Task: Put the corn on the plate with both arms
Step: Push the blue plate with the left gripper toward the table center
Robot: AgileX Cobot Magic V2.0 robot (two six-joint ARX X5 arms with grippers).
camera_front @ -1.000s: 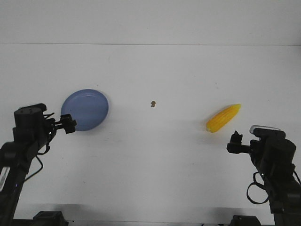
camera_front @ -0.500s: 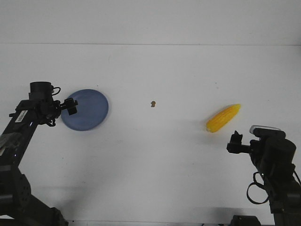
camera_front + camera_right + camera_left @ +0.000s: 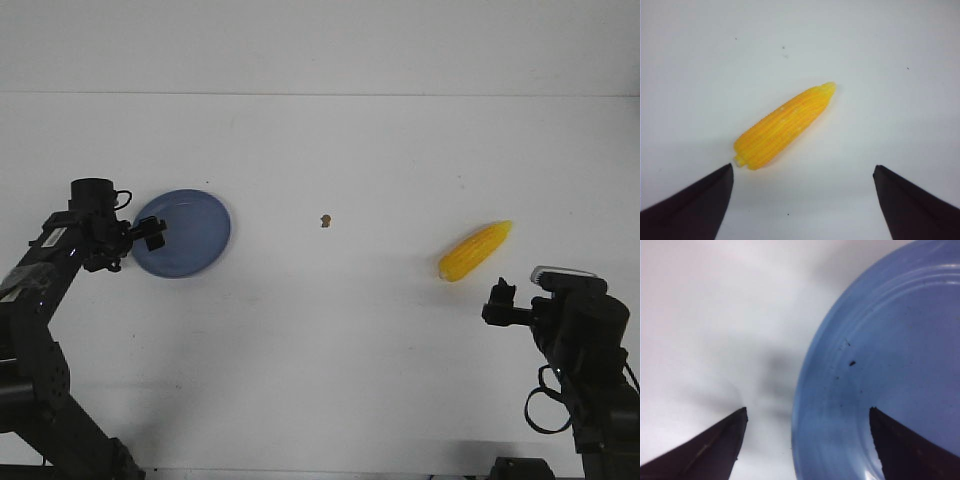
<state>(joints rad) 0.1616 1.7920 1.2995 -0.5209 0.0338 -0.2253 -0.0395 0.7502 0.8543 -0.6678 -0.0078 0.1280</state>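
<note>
While spread over the plate [image 3: 190, 232] rim, left end effector [image 3: 152, 232] apparently empty; right end effector [image 3: 497, 301] spread near corn [image 3: 475, 250].

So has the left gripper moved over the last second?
Yes. The left gripper has come down from the plate's near-left edge to over its left rim, away from the robot. The brown speck and corn sit unchanged.
</note>
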